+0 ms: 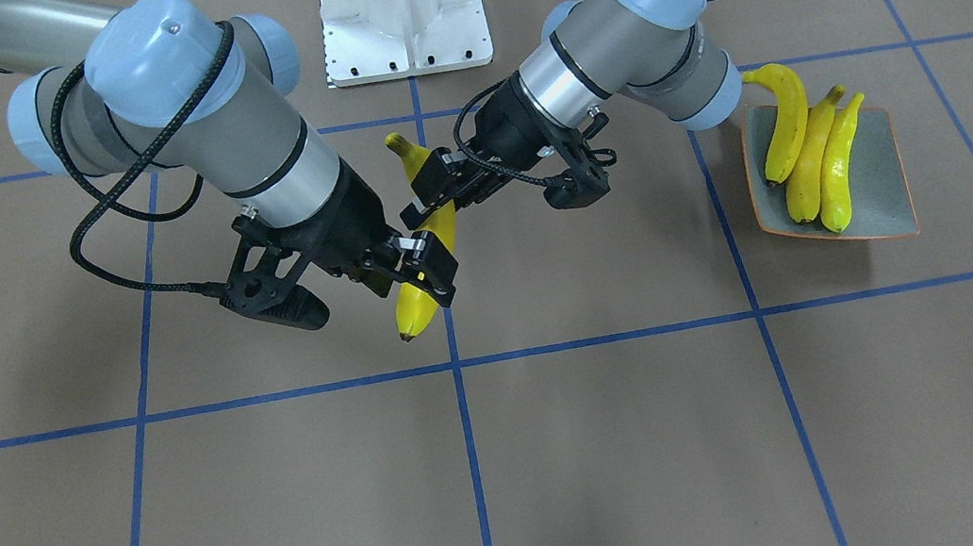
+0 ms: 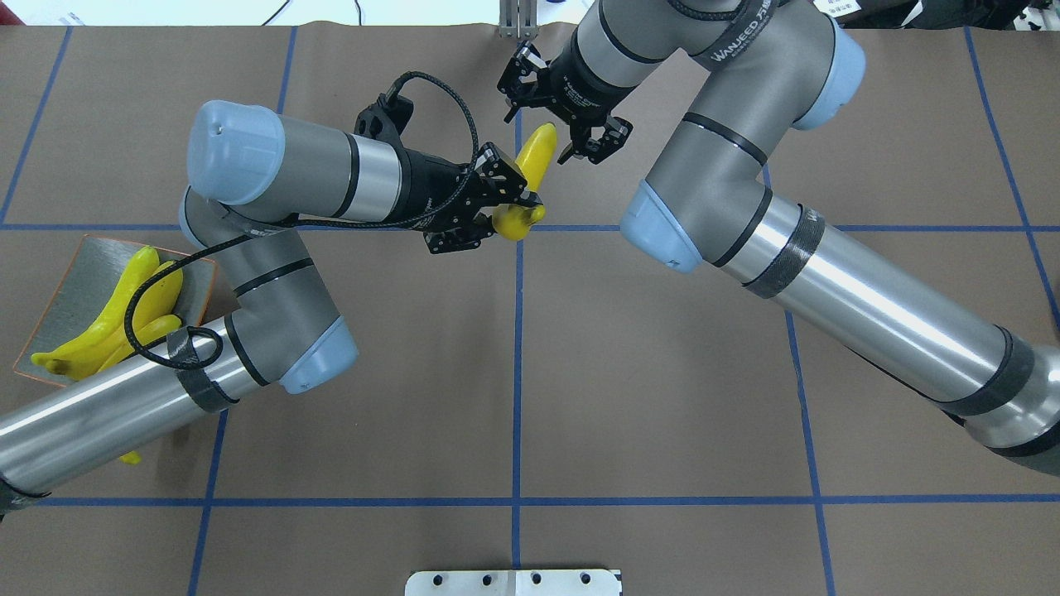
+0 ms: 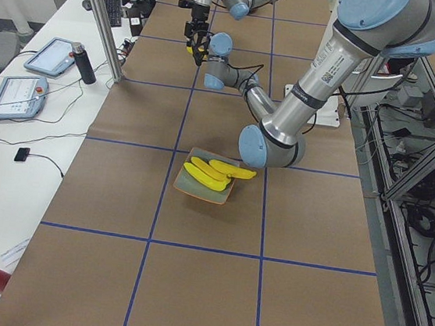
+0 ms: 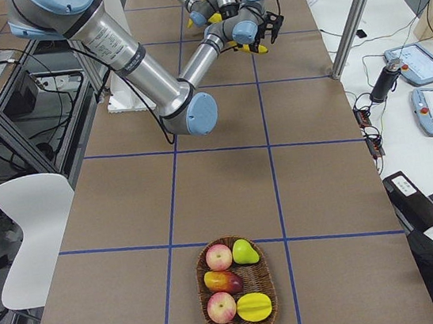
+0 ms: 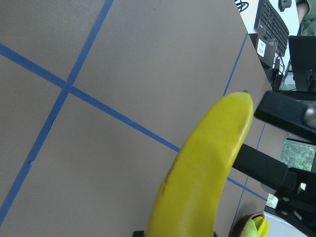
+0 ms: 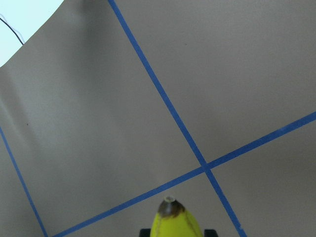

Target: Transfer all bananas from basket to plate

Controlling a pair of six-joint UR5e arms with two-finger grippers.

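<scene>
One banana (image 1: 427,224) hangs in mid-air between both arms: the right gripper (image 1: 427,267) is opening around its lower half, while the left gripper (image 1: 437,192) is clamped on its upper part near the stem end, the two grippers just beside each other along the fruit. This looks like a hand-over, since the basket (image 4: 236,289) sits far out on the right gripper's side and the plate (image 1: 883,179) lies well off on the left gripper's side, each beyond the other arm's easy reach. Three bananas (image 1: 813,156) already lie side by side on the plate, one stem tip poking past its rim; the basket now shows only apples, a pear and another yellow fruit, so this seems to be the last piece. Free counter (image 1: 625,444) stretches between the left gripper and the plate, with nothing in the way, though room on the plate remains only along its bare outer edge.
</scene>
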